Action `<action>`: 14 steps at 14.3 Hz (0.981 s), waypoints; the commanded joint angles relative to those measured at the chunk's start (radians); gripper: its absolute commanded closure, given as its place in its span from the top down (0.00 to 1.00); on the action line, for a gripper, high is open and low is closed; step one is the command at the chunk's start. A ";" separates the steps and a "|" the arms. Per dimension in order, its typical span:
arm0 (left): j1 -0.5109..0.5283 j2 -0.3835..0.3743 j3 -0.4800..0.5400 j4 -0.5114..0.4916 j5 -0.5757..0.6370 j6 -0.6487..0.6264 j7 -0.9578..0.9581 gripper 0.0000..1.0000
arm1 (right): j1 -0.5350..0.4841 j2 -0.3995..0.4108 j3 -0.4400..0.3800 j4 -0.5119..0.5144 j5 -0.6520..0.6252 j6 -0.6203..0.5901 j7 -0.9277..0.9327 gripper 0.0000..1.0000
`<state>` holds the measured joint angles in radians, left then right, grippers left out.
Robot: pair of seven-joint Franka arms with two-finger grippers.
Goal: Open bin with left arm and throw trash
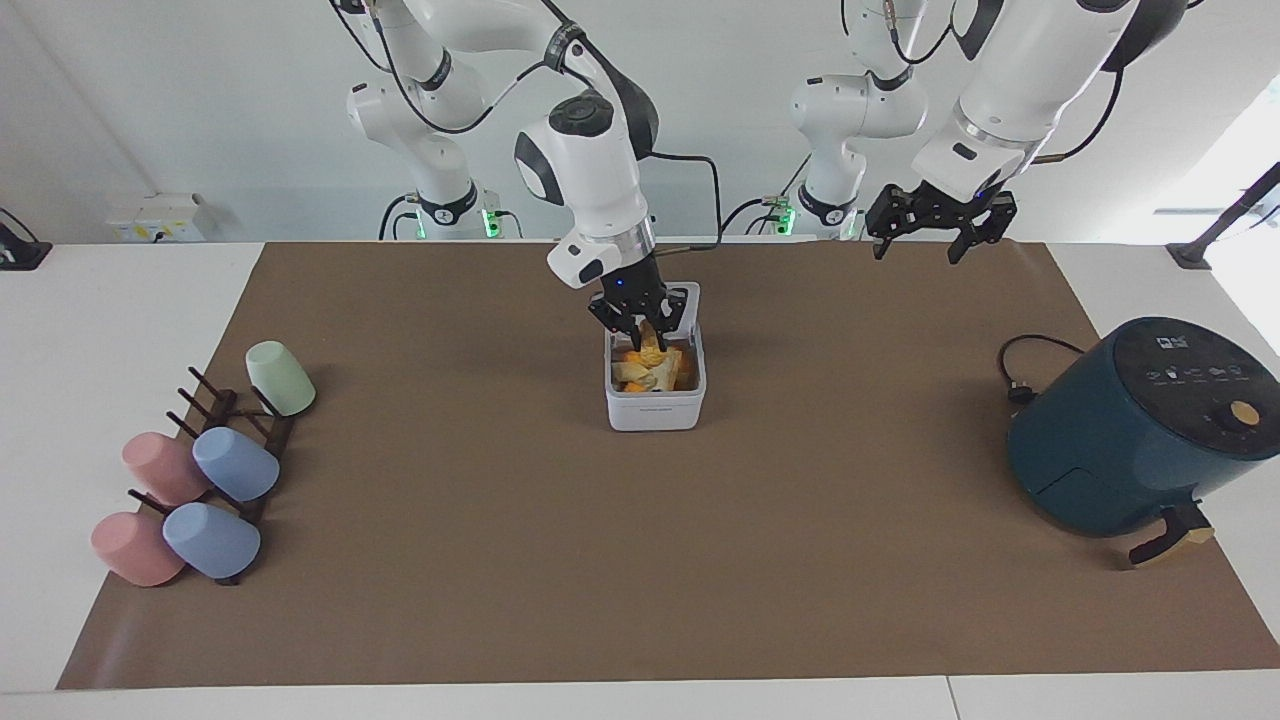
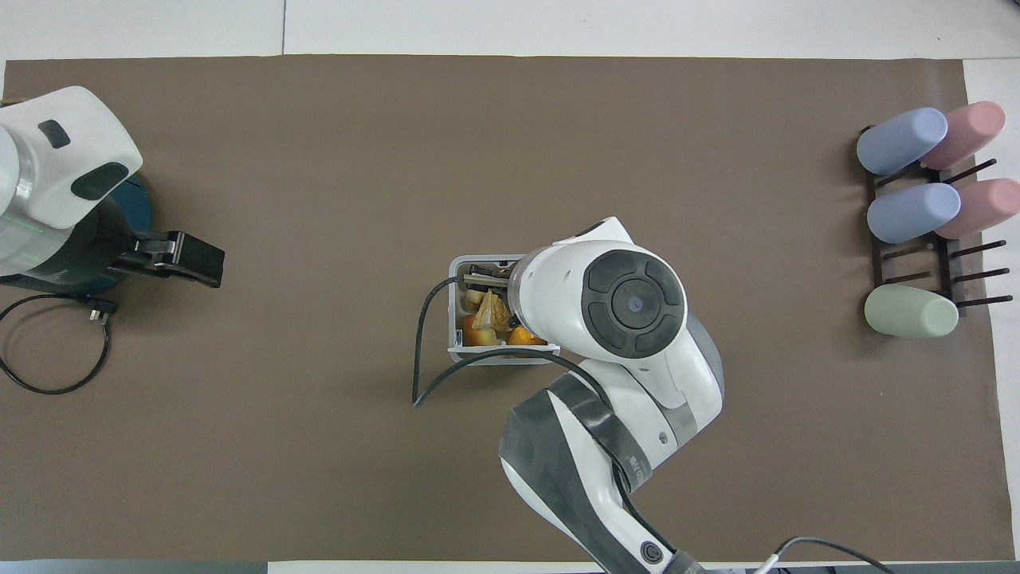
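The white bin (image 1: 655, 410) stands mid-table with its lid (image 1: 690, 300) hinged up on the robots' side. Several orange and pale yellow scraps (image 1: 640, 375) lie inside it; they also show in the overhead view (image 2: 478, 323). My right gripper (image 1: 645, 335) is low over the bin's opening, shut on a yellow-brown piece of trash (image 1: 650, 342). In the overhead view the right gripper (image 2: 480, 281) covers part of the bin (image 2: 454, 319). My left gripper (image 1: 935, 240) is open and empty, raised high toward the left arm's end of the table; it also shows in the overhead view (image 2: 191, 263).
A dark teal air fryer (image 1: 1130, 430) with its cable (image 1: 1020, 370) stands at the left arm's end; the left arm partly hides it in the overhead view (image 2: 135, 211). A rack of pastel cups (image 1: 200, 470) lies at the right arm's end (image 2: 916, 215).
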<state>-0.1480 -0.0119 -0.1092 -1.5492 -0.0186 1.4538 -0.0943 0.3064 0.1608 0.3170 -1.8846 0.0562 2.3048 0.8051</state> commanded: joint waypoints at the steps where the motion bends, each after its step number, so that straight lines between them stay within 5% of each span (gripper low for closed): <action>1: 0.005 -0.023 -0.003 -0.029 0.022 -0.004 -0.010 1.00 | -0.009 -0.014 0.001 -0.011 0.005 0.008 0.014 0.98; 10: 0.076 -0.016 -0.006 0.021 -0.027 -0.044 -0.016 1.00 | -0.205 -0.047 -0.006 0.001 -0.041 0.004 -0.121 1.00; 14: 0.077 -0.017 -0.004 0.011 -0.020 -0.036 -0.001 1.00 | -0.306 -0.095 -0.006 -0.002 -0.045 -0.059 -0.321 1.00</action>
<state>-0.0834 -0.0171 -0.1080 -1.5369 -0.0310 1.4307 -0.1035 0.0415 0.1028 0.3015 -1.8739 0.0187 2.2857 0.5669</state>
